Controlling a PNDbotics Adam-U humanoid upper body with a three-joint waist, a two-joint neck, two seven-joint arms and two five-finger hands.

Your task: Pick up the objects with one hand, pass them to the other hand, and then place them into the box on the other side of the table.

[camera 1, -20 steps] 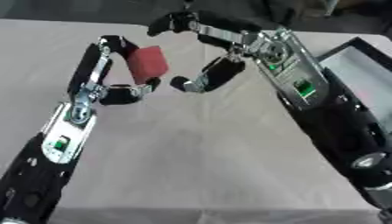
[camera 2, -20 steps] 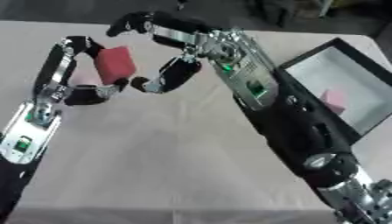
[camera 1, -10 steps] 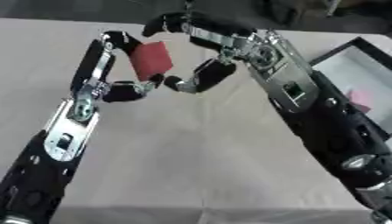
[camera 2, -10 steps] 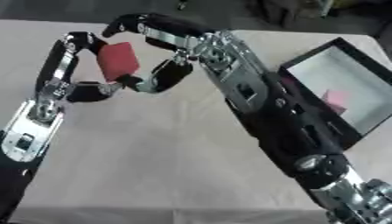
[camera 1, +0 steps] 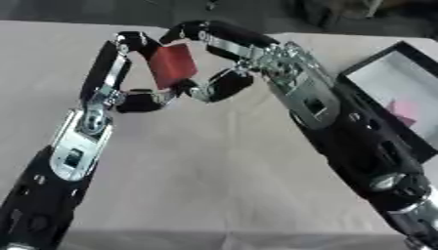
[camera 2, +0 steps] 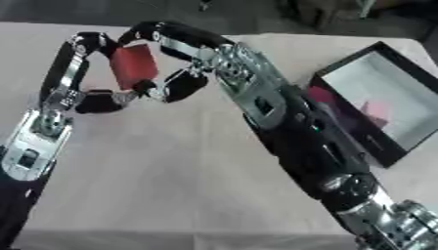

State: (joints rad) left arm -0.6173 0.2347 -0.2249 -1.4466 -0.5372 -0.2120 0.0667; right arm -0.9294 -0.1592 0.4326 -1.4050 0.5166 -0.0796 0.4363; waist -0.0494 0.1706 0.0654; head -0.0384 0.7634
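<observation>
1. no text, label, brand, number or sign can be read anywhere in either view.
2. the red block [camera 1: 174, 65] shows a plain face with no print.
3. the silver plates on the two arms carry small dark marks, too blurred to read.
4. the box [camera 2: 386, 104] shows no lettering.

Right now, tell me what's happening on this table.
The robot is passing a red block from one hand to the other above the table. The left hand grips it while the right hand closes around it. A box at the robot's right already holds something pink.
</observation>
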